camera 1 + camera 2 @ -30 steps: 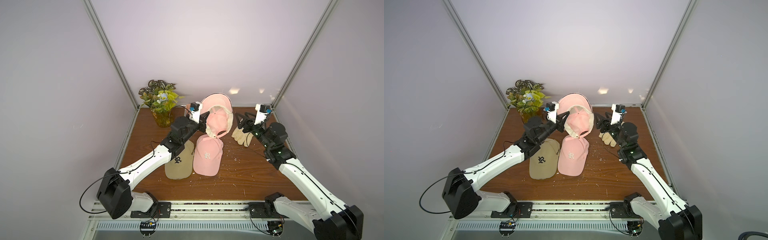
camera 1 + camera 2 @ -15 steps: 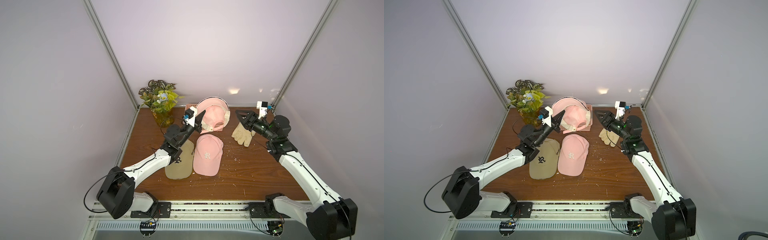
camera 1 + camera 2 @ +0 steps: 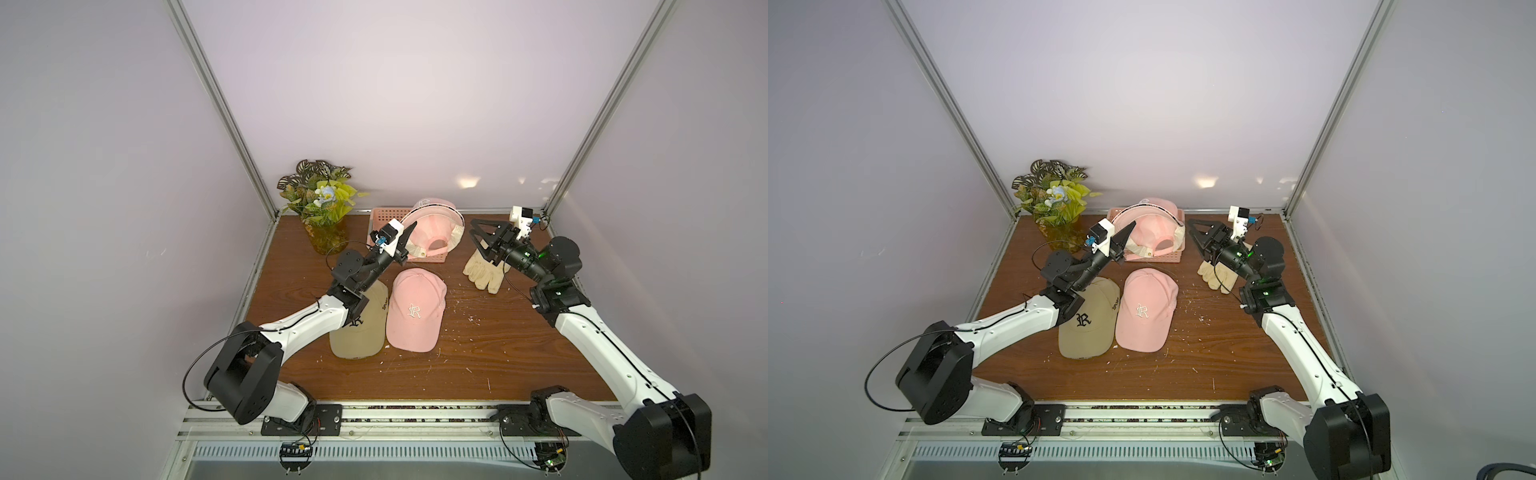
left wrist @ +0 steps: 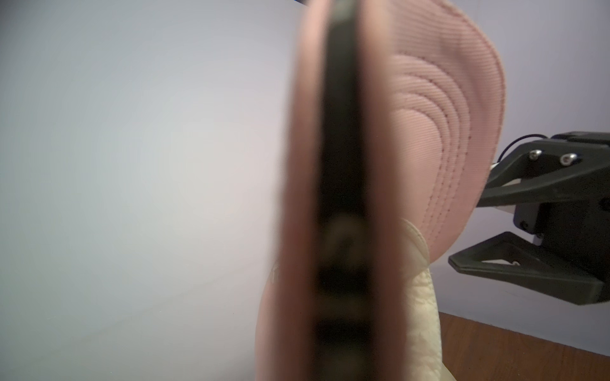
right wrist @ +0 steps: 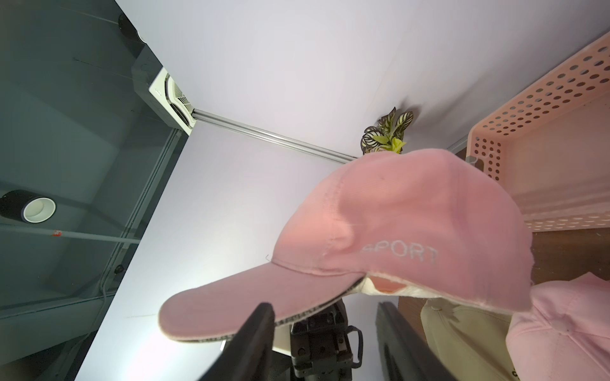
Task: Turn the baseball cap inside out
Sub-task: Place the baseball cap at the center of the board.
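Note:
The pink baseball cap (image 3: pixel 436 226) hangs over the pink basket, brim toward the back wall and cream lining toward the front. It is also in the other top view (image 3: pixel 1156 230). My left gripper (image 3: pixel 409 232) is shut on its left edge. In the left wrist view the brim (image 4: pixel 445 132) fills the middle, blurred around my fingers. My right gripper (image 3: pixel 473 239) stands open just right of the cap, holding nothing. In the right wrist view the cap (image 5: pixel 412 224), lettered SPORT, sits just beyond the right gripper (image 5: pixel 325 316).
A second pink cap (image 3: pixel 415 309) and a tan cap (image 3: pixel 361 328) lie side by side mid-table. Cream gloves (image 3: pixel 484 270) lie under my right gripper. The pink basket (image 3: pixel 386 216) stands at the back, and a potted plant (image 3: pixel 322 208) in the back left corner.
My left gripper has kept the cap up in the air over the basket. My right gripper has stayed about where it was and its jaws have narrowed somewhat.

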